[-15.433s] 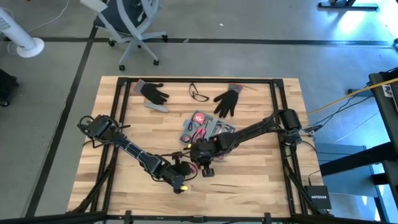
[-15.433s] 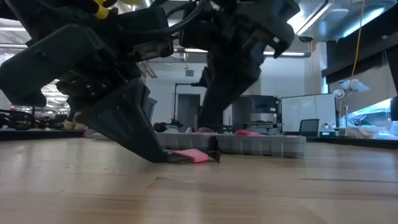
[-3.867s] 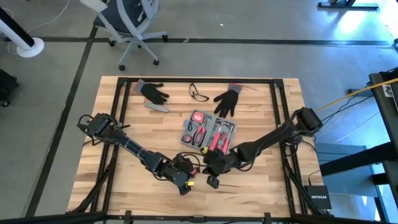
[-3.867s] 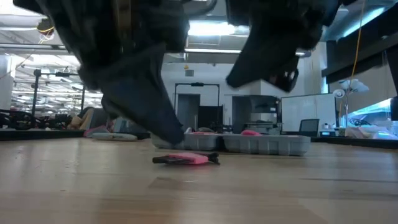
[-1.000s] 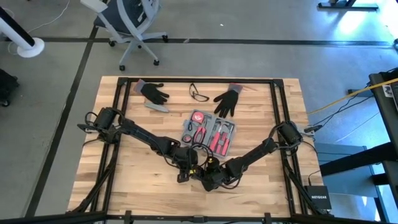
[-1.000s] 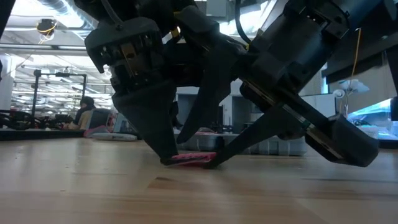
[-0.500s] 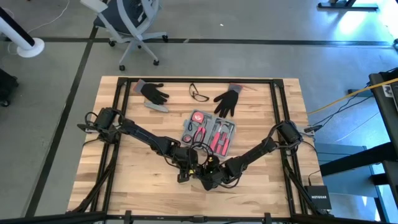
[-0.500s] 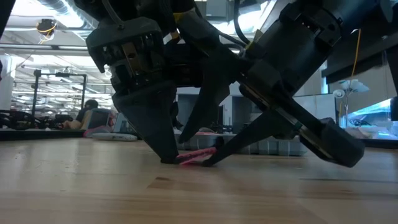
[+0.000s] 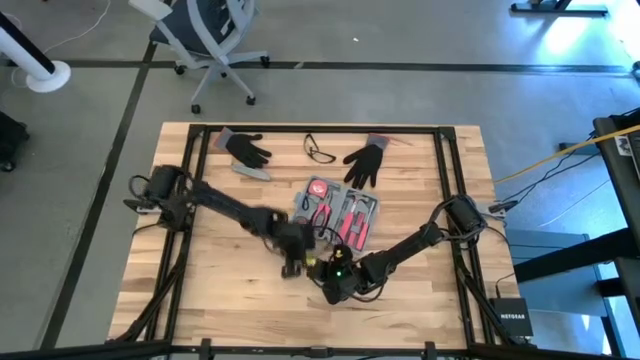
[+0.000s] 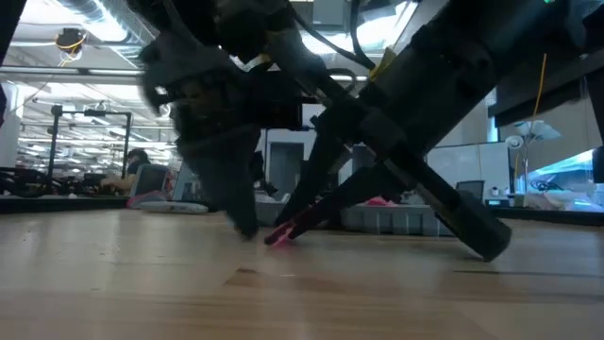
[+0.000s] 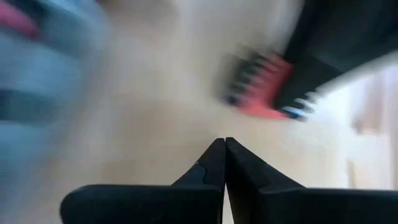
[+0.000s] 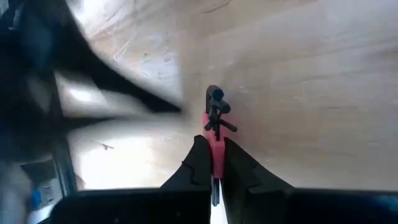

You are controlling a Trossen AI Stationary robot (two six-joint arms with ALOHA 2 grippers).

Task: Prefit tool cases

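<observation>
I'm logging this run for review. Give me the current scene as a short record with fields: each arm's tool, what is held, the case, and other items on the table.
right tool: shut on a small pink-handled tool, low over the table
left tool: shut, empty, just beside the right one
tool case: open, lying flat behind both arms, pink-handled tools in its recesses
black gloves: along the far edge
safety glasses: between the gloves

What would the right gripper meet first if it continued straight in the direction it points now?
Either the table or the left gripper, which is just beside the pink tool that the right gripper holds; depth is unclear, so I can't tell which it would reach first.
</observation>
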